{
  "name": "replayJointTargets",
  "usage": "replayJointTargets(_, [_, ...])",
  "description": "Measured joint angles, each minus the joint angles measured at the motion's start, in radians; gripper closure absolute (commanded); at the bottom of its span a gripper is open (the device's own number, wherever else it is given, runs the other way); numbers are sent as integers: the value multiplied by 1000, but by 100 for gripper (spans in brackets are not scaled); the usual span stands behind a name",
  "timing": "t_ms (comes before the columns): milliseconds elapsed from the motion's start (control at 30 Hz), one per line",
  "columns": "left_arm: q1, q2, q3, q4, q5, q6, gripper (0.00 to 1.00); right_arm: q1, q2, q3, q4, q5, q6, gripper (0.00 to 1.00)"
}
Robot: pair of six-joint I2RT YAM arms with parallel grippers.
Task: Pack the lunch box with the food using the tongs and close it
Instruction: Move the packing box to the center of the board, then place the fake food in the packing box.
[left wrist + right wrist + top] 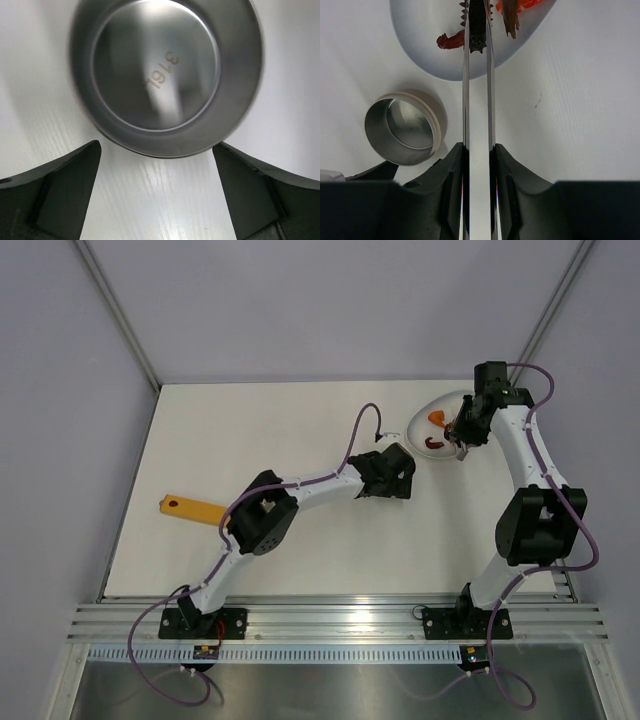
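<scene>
1. Right gripper (479,150) fills the foreground of its wrist view. Its black fingers (451,170) are pressed together on the tongs (466,100).
2. One pair of tongs shows: two slim silver arms running almost parallel from the fingers up to the white oval plate (420,50).
3. Over the plate a dark, spiky piece of food shows between the tong arms. I cannot tell whether they pinch it.
4. Three other pieces of food show on the plate:
   - a dark red curl (449,40) just left of the tongs
   - a brown strip (510,17) just right of them
   - an orange-red bit (527,5) cut off by the top edge of the view
5. One lunch box (165,75) stands open on the white table (300,430), near the plate's edge on the left arm's side. It is a round steel tin with its bare floor showing.
6. "316L" is stamped on the tin's floor, and it is the only writing that can be read.
7. Left gripper (156,150) has its jaws spread wide, one finger either side of the tin's near rim and just beside it. Contact cannot be told.
8. One flat orange-yellow block (192,508) lies well apart from the plate, far across the table on the left arm's side.
</scene>
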Motion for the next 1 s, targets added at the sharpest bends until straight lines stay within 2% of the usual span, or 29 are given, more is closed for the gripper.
replayJointTargets(167, [-21,-116,-142,27,77,79,1,0,-32,-21,2,-17,0,71])
replayJointTargets(333, [-35,-327,-253,26,132,135,1,0,-43,-21,4,-34,1,72])
replayJointTargets(467, [8,-494,-318,35,160,146,1,17,-60,-29,9,-59,4,71])
replayJointTargets(633, [128,-644,-461,25,168,144,1,154,-111,-58,16,-48,5,70])
replayJointTargets(767, [182,-721,-568,-23,160,138,1,268,-153,-103,30,-50,12,70])
replayJointTargets(1000, [200,-871,-667,-71,137,133,1,321,-169,-188,40,-47,33,70])
